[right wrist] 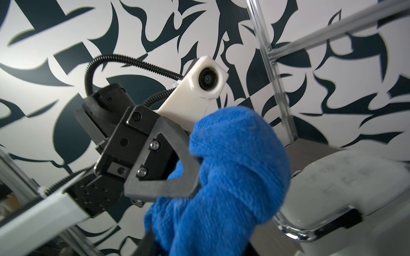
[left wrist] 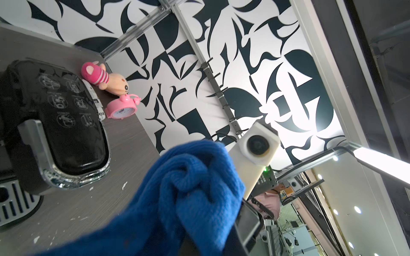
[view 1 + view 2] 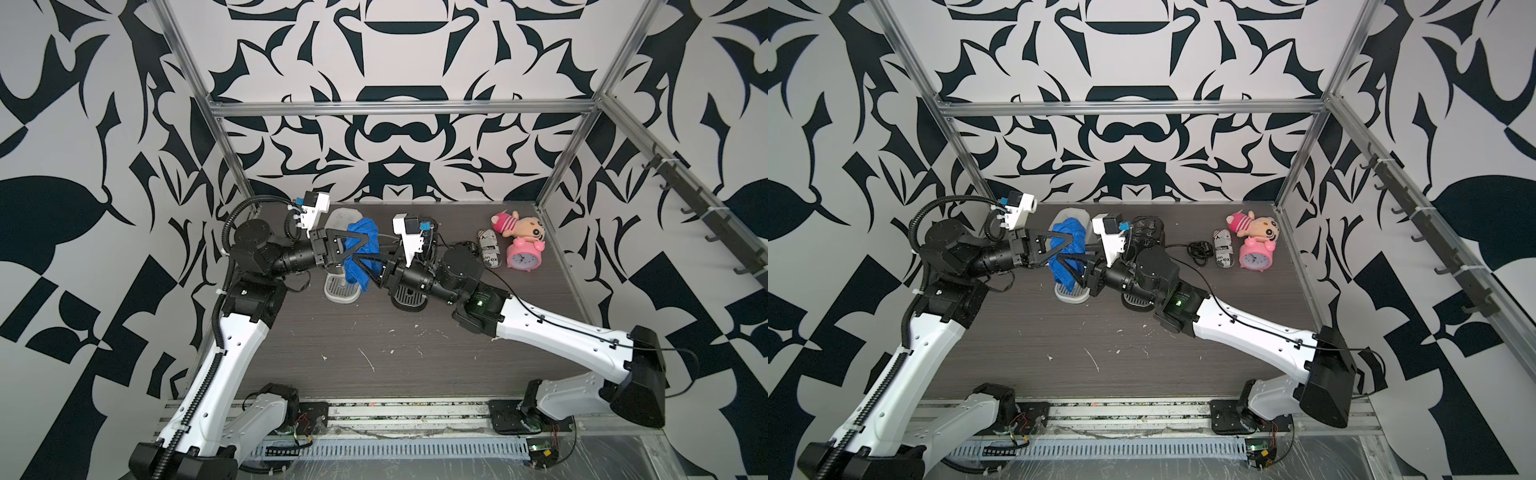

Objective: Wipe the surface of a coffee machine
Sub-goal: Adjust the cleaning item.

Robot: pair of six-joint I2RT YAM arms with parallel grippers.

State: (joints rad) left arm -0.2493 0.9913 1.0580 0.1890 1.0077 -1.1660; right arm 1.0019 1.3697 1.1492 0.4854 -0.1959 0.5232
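Note:
A blue cloth (image 3: 360, 237) hangs bunched above the white coffee machine (image 3: 343, 214), whose grey drip tray (image 3: 340, 289) shows below it. My left gripper (image 3: 365, 241) is shut on the cloth's upper part. From the opposite side my right gripper (image 3: 355, 266) reaches in, and its fingers close on the cloth's lower part. In both wrist views the cloth (image 2: 195, 188) (image 1: 233, 166) hides the fingertips. A black coffee machine (image 3: 1146, 226) stands right of the white one, largely behind my right arm. The left wrist view shows its glossy top (image 2: 66, 110).
A pink alarm clock (image 3: 524, 255), a plush doll (image 3: 517, 226) and a newsprint-patterned can (image 3: 488, 249) stand at the back right. A black cable (image 3: 1200, 249) coils behind the right arm. White flecks dot the dark table (image 3: 374, 357). Metal frame posts (image 3: 559, 166) stand at the table's back corners.

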